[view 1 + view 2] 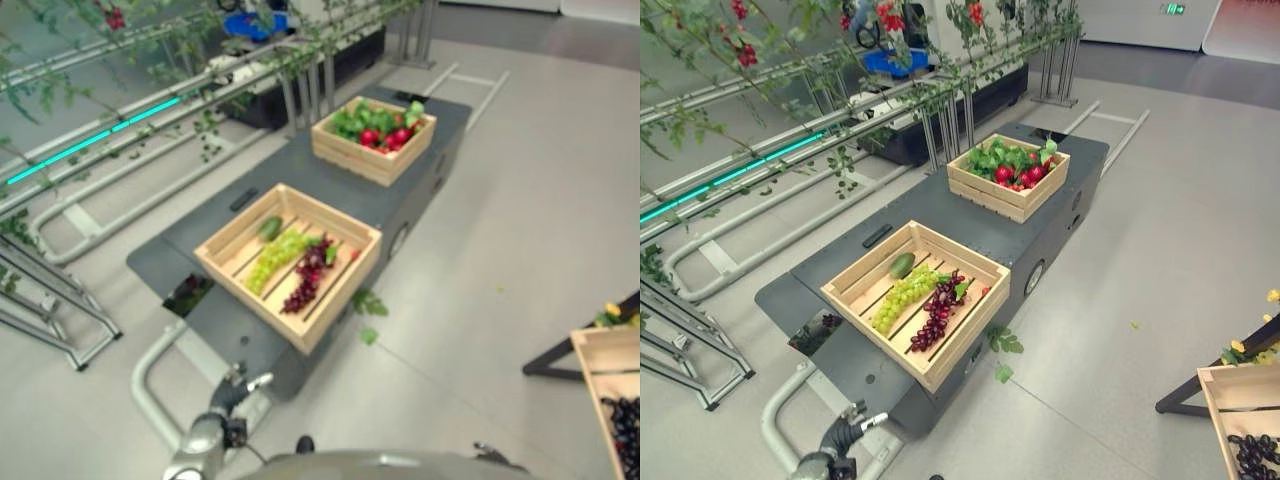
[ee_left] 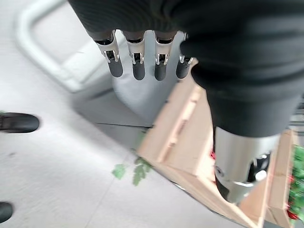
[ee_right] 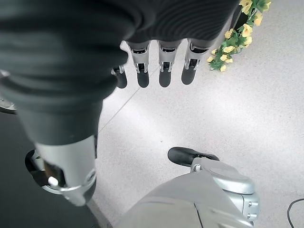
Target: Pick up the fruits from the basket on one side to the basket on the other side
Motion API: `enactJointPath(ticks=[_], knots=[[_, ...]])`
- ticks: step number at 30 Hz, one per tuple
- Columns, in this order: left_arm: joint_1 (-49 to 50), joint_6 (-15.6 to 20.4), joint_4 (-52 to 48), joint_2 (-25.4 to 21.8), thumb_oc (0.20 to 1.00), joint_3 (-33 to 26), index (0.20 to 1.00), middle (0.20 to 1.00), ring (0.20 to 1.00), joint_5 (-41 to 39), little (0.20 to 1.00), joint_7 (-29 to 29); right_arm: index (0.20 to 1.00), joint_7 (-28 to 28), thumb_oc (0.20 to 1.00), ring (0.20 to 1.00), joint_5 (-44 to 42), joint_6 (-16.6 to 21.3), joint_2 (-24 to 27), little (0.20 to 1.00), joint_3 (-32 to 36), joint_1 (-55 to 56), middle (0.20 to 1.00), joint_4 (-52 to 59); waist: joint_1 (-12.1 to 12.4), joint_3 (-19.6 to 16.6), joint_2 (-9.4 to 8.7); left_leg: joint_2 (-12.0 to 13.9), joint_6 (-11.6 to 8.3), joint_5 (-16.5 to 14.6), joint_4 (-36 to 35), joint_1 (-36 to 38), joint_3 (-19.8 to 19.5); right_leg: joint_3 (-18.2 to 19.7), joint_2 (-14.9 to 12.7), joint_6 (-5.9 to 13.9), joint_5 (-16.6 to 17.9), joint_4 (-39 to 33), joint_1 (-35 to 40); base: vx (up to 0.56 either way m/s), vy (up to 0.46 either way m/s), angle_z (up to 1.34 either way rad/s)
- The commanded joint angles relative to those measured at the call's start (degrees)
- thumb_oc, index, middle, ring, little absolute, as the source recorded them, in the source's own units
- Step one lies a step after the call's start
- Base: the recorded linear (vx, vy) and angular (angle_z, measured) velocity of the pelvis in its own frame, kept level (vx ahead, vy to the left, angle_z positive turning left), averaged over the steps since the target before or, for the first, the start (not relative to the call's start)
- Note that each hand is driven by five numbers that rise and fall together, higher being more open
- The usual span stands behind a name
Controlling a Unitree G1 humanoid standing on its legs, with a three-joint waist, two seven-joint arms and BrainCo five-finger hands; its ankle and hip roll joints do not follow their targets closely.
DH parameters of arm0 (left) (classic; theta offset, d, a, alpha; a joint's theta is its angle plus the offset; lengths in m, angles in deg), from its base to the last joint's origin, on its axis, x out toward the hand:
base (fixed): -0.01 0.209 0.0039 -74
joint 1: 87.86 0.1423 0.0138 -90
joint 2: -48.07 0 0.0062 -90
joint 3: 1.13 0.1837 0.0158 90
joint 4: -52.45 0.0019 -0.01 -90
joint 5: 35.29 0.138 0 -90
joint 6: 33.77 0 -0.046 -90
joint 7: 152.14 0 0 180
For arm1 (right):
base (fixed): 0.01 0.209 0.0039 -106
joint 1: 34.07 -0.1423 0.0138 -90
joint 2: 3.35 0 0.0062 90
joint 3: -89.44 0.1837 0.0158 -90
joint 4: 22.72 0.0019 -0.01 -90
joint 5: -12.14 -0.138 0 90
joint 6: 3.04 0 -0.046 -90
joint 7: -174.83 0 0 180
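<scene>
While I look down from the head camera, a dark grey cart (image 1: pixel 940 215) stands ahead of me on the pale floor (image 1: pixel 1120 300), carrying two wooden crates. On its near end sits the near crate (image 1: pixel 855 275), a slatted box holding a bunch of green grapes (image 1: pixel 898 295), a bunch of dark red grapes (image 1: pixel 935 312) just right of it, and a green fruit (image 1: pixel 902 265) at the far left corner of the pile. At the far end of the cart sits the far crate (image 1: pixel 990 195), filled with green leaves (image 1: pixel 990 158) and red fruits (image 1: pixel 1030 175). A third wooden crate (image 1: pixel 1230 395) with dark grapes (image 1: pixel 1255 455) shows at the near right, well apart from the cart. My left hand (image 2: pixel 137 61) hangs low beside the near end of the cart, its fingers (image 2: pixel 138 69) straight and relaxed, holding nothing, with the near crate's corner just past them. My right hand (image 3: pixel 161 66) hangs over bare floor, fingers likewise straight and empty, near a sprig of yellow flowers (image 3: pixel 235 45). A few loose green leaves (image 1: pixel 1002 343) lie on the floor just right of the cart.
</scene>
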Motion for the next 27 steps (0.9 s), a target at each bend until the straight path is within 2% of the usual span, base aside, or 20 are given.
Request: enactJointPath(ticks=[1,11,20,27], knots=[[-2.47,1.64,-5.66,-3.16,1.000,-3.40,1.000,1.000,1.000,-1.30,1.000,-0.63,1.000,0.40,1.000,1.000,0.46,-0.28,0.68,1.000,0.35,-2.96,1.000,0.63,0.62,1.94,-3.01,-2.69,1.60,-6.22,2.86,-1.30,-0.74,-1.10,-0.91,4.17,1.59,0.47,-5.03,-0.05,-0.006,0.01],[-3.04,1.87,-20.44,-8.64,1.000,-8.31,1.000,1.000,1.000,-0.84,1.000,-1.76,1.000,-0.17,1.000,1.000,-0.12,-0.68,1.36,1.000,-0.12,-5.11,1.000,1.36,1.19,5.55,-2.65,-2.86,1.49,-5.29,2.67,-3.71,-1.00,-0.85,-1.18,4.31,2.56,0.57,-7.72,-0.03,0.001,0.01],[-10.26,2.61,-21.61,-14.39,1.000,-9.94,1.000,1.000,1.000,-0.82,1.000,-3.82,1.000,-0.49,1.000,1.000,-0.82,-0.92,2.07,1.000,-1.35,-7.70,1.000,1.23,0.84,8.94,-2.26,-3.23,1.39,-4.34,2.90,-6.61,-0.99,-0.59,-1.40,4.24,3.68,0.89,-10.85,-0.05,0.005,0.01],[-16.49,2.88,-21.70,-18.61,1.000,-9.18,1.000,1.000,1.000,-0.54,1.000,-5.13,1.000,-0.43,1.000,1.000,-1.13,-0.98,2.30,1.000,-1.99,-8.66,1.000,0.86,0.39,9.75,-1.80,-3.45,1.40,-3.95,2.87,-8.03,-0.66,-0.11,-1.67,4.35,4.20,1.02,-12.63,-0.01,0.006,-0.01]])
